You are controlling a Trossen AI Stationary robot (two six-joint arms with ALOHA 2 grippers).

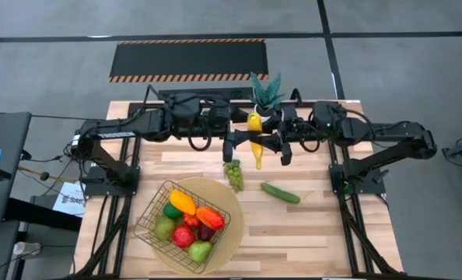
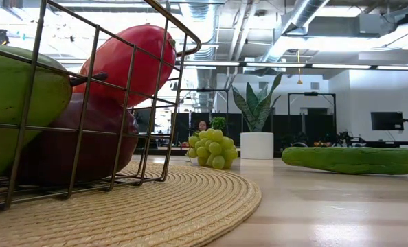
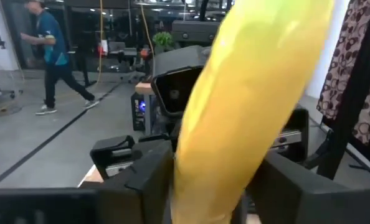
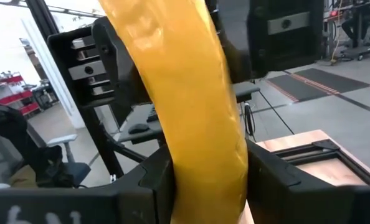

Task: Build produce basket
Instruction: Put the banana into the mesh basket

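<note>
Light is even and bright from ceiling lamps; shadows on the table (image 1: 309,233) are soft and short. In both wrist views the banana (image 3: 247,106) is blurred, too near. At 9 o'clock in the low view, the basket (image 2: 87,103) looks soft.

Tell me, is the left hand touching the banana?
Touching. In the left wrist view the left hand has its two fingers pressed against both sides of the banana.
</note>
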